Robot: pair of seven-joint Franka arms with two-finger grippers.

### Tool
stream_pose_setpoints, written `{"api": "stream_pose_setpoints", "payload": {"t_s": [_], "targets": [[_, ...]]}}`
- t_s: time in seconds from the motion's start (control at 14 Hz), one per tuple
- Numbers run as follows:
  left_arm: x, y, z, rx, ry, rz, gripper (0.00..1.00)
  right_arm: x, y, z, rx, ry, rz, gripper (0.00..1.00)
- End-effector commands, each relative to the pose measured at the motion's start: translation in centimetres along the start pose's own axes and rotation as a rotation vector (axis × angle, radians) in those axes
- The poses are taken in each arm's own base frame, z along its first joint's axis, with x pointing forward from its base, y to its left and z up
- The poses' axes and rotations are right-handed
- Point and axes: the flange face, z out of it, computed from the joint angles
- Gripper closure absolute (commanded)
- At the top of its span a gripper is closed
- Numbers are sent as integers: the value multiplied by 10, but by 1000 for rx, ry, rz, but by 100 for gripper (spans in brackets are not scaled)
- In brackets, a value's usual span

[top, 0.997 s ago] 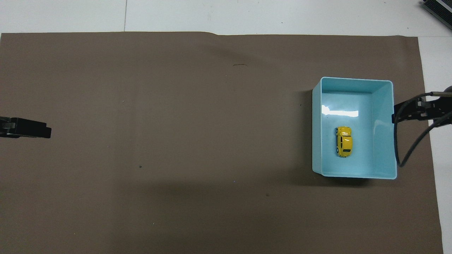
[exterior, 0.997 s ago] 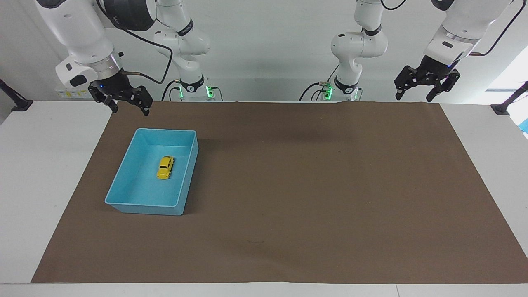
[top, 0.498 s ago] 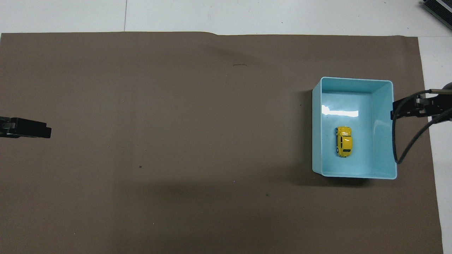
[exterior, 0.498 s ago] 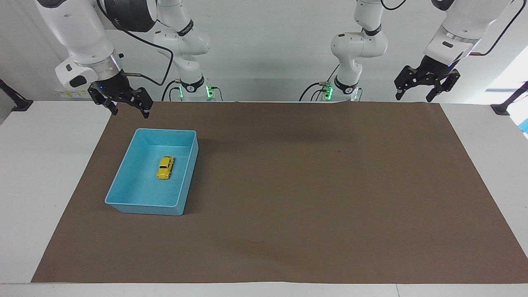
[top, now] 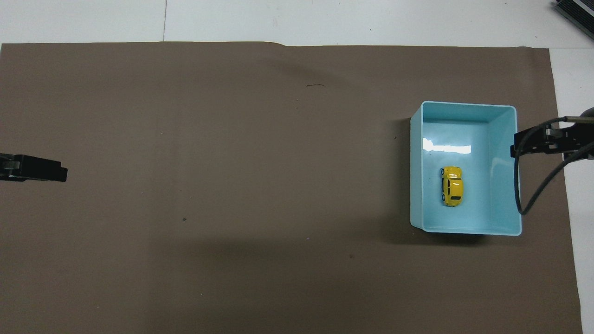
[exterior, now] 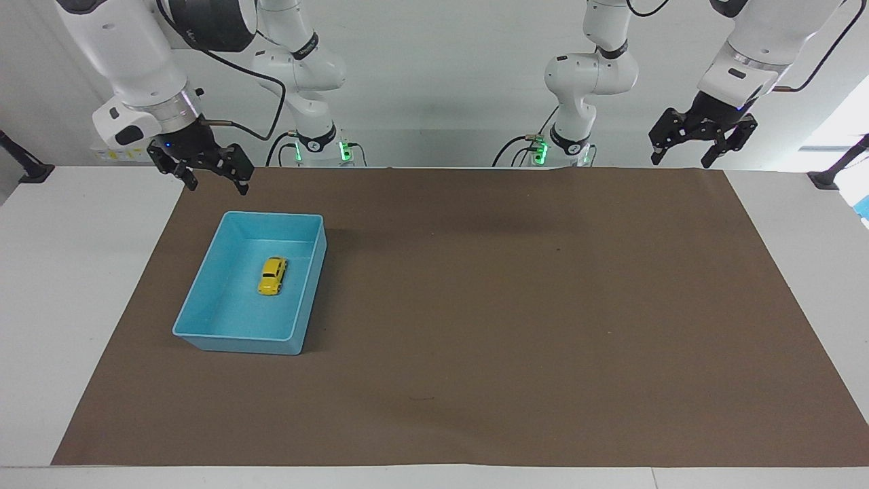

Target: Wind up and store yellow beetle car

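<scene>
The yellow beetle car (exterior: 272, 276) sits on its wheels inside the light blue bin (exterior: 204, 318) on the brown mat (exterior: 516, 305), toward the right arm's end of the bench (nothing is touching it). The right end effector (exterior: 213, 182) hangs over the mat's edge just beside the middle of the bin's outer side, fingers spread wide and holding nothing. The left end effector (exterior: 681, 159) waits up in the air over the middle of the mat's edge at the left arm's end, likewise open and empty.

The yellow beetle car (exterior: 272, 276) sat inside the bin (exterior: 204, 285), which lay on the mat (exterior: 543, 305) covering the desk (exterior: 68, 272), toward the right arm's end.
</scene>
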Motion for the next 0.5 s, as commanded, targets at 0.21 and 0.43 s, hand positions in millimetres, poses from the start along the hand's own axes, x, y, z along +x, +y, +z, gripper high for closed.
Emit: {"api": "stream_pose_setpoints", "payload": {"t_s": [0.21,0.43], "targets": [[-8,-3,-1,20,2,1,0,1,0,1,26,7,23,0],[-8,-3,-1,20,2,1,0,0,0,2,26,5,22,0]]}}
